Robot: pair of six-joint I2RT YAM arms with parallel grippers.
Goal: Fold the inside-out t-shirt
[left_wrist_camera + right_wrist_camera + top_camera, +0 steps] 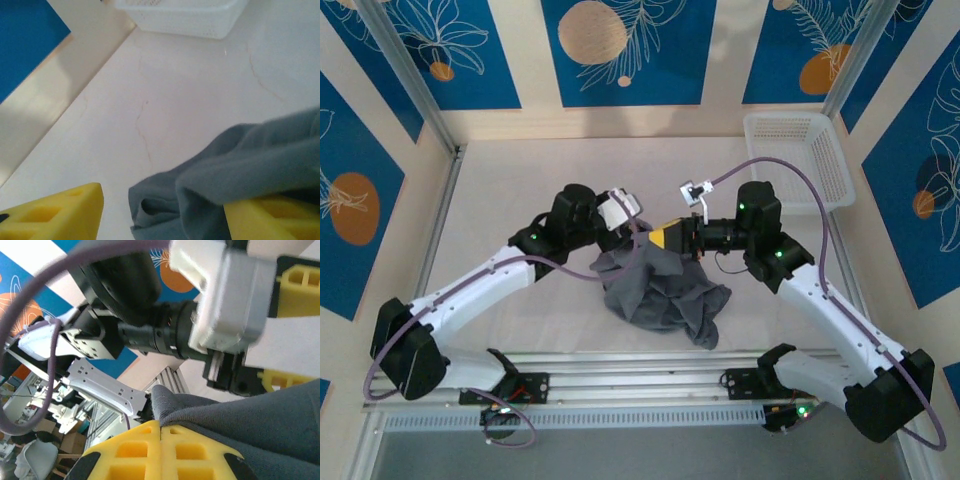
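Note:
The inside-out t-shirt (665,295) is a dark grey crumpled heap on the table's middle, lifted at its upper edge. My right gripper (667,238) is shut on that edge; in its wrist view the yellow fingers (161,450) meet, with a fold of the t-shirt (240,415) pinched at their tips. My left gripper (638,228) faces it from the left, right beside it. In the left wrist view its yellow fingers (55,215) stand wide apart, open, with the t-shirt (240,170) lying between them and draped over the right finger.
A white basket (798,155) stands at the back right corner, its wall (190,22) at the top of the left wrist view. Metal frame posts and blue-patterned panels ring the pale table (520,190). A purple cable loops above the right arm.

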